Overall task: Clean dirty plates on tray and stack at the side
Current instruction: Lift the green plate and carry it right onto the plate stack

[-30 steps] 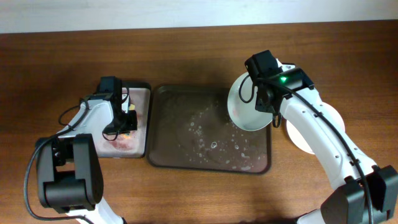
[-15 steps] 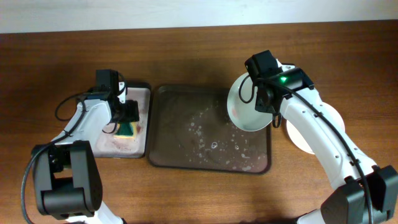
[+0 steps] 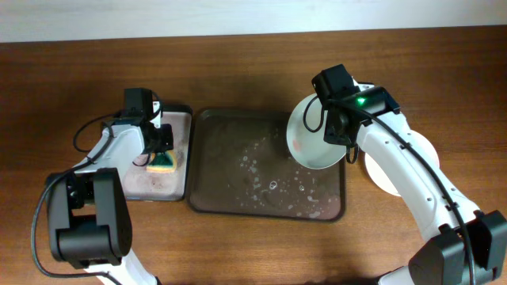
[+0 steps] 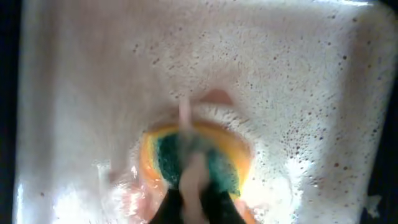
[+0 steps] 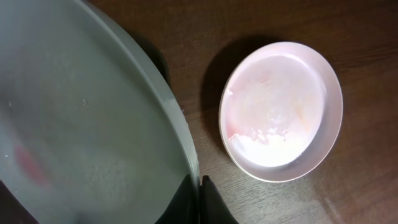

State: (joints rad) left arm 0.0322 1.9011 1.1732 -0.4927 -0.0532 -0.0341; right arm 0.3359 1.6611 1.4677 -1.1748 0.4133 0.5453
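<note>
Seen from above, the right claw (image 3: 337, 131) is closed on the rim of a pale green plate (image 3: 309, 149). The plate is tilted over the right end of the brown tray (image 3: 238, 186), its face turned left. The tray's long side runs left to right. Only the right wrist camera shows the whole pink plate (image 5: 280, 112) lying on the table. The left claw (image 3: 158, 149) squeezes a sponge (image 4: 199, 155) over the small foamy tray (image 4: 298, 74).
</note>
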